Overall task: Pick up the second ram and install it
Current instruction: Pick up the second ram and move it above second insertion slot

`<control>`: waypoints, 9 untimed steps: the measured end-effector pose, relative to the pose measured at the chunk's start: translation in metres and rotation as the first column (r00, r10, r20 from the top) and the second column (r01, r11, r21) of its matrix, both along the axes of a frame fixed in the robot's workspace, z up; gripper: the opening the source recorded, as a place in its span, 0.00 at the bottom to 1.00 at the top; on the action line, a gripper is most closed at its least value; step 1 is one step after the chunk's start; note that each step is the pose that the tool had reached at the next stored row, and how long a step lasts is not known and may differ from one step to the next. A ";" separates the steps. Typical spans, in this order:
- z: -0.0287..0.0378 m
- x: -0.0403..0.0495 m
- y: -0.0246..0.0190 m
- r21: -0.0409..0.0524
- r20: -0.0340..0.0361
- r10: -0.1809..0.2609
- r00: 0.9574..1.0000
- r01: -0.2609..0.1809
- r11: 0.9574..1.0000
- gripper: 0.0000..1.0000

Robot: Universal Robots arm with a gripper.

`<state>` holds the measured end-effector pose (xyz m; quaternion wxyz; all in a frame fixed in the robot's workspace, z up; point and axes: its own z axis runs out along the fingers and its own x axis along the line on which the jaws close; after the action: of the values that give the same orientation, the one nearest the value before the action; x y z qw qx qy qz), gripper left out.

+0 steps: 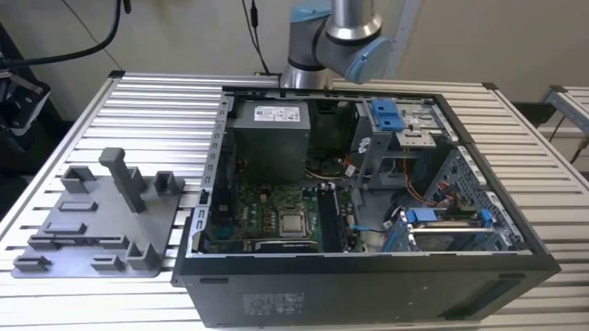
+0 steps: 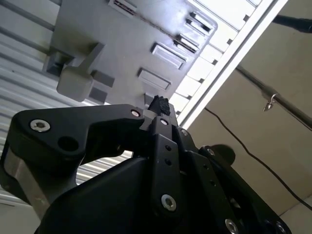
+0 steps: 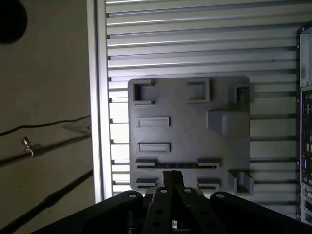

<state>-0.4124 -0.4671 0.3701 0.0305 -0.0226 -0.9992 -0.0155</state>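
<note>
Arm [image 1: 348, 24] cropped at upper edge

Gripper [image 2: 160, 105] pinched closed, abv grey fixture plate [image 2: 124, 51] on tbl [image 2: 22, 56].

Matt grey plastic fixture plate [image 3: 190, 134]; ribbed, satin-bright metal table [image 3: 195, 48]; gripper [image 3: 172, 174] matt black, perhaps metal.

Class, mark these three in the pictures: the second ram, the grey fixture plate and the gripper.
second ram [image 3: 176, 165], first wrist view, middle of the dark strip.
grey fixture plate [image 3: 187, 141], first wrist view, bare flat face.
gripper [image 3: 172, 173], first wrist view, midway between its fingertips.
</note>
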 end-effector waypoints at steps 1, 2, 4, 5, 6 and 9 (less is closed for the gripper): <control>0.0001 0.0000 0.0000 0.000 0.000 0.004 1.000 -0.004 1.000 0.11; 0.0001 0.0000 0.0001 0.000 0.000 0.009 1.000 -0.009 1.000 0.11; 0.0000 0.0000 0.0001 0.000 0.000 0.020 1.000 -0.020 1.000 0.11; 0.0001 0.0000 0.0000 0.000 0.000 0.025 1.000 -0.025 1.000 0.11; 0.0001 0.0000 0.0000 -0.001 0.000 0.030 1.000 -0.030 1.000 0.11; 0.0001 0.0000 0.0001 -0.001 0.000 0.043 0.999 -0.043 0.999 0.11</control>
<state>-0.4125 -0.4670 0.3702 0.0309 -0.0010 -0.9994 -0.0145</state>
